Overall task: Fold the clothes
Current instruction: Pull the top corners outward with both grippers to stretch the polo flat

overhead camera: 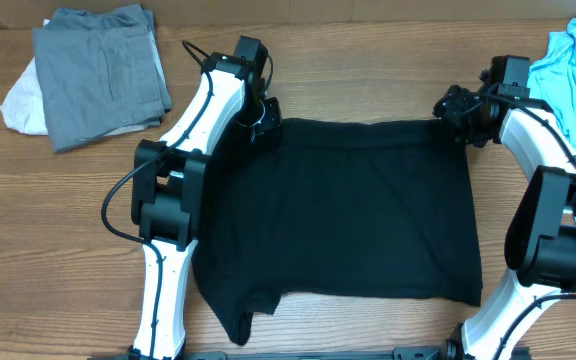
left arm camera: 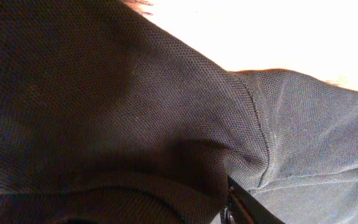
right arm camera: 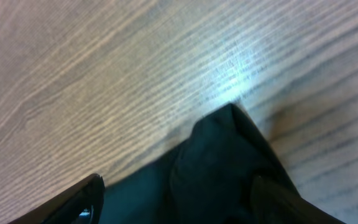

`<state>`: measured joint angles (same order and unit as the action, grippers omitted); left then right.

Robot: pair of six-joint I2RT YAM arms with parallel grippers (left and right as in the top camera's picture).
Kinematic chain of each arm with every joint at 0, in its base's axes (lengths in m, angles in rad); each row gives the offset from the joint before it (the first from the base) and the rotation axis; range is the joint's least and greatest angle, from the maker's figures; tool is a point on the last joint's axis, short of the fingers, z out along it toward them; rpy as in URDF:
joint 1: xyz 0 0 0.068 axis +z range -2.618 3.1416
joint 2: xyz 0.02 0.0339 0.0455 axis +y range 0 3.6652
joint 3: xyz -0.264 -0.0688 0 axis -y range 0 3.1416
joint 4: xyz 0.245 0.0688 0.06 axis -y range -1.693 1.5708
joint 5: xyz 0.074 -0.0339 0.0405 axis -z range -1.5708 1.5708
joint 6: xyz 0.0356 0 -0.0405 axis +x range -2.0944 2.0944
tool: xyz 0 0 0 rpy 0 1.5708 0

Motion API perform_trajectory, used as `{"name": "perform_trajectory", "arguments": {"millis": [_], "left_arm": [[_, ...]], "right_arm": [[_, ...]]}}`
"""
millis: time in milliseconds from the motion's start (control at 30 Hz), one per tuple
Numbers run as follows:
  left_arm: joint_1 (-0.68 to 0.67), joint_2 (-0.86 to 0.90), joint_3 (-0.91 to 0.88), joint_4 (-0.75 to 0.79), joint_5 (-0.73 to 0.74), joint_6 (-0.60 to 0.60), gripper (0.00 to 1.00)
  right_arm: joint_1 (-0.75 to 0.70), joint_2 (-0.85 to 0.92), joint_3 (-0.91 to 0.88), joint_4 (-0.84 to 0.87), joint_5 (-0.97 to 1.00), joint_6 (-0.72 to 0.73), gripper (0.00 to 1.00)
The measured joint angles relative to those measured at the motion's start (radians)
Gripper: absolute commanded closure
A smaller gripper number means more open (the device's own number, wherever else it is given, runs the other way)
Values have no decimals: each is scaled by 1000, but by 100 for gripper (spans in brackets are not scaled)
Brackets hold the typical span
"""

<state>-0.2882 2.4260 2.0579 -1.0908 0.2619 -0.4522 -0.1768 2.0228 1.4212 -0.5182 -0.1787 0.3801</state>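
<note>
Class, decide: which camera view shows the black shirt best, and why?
The overhead view: almost the whole black shirt lies spread out between the arms. The left wrist view shows only close-up fabric and a seam; the right wrist view, just one corner.

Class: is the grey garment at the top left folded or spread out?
Folded: the grey garment lies as a compact layered rectangle on a white garment.

Brown wood-grain table (overhead camera: 368,60), fine parallel grain lines, a bright glare patch on it
</note>
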Motion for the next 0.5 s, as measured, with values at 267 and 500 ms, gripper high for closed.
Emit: {"name": "perform_trajectory", "arguments": {"millis": [267,500], "left_arm": [[0,0,0,0,0,0,55],[0,0,0,0,0,0,55]], "right_arm": [[3,33,2,44,32,-11,22],[31,61,2,55,113,-29,41]]}}
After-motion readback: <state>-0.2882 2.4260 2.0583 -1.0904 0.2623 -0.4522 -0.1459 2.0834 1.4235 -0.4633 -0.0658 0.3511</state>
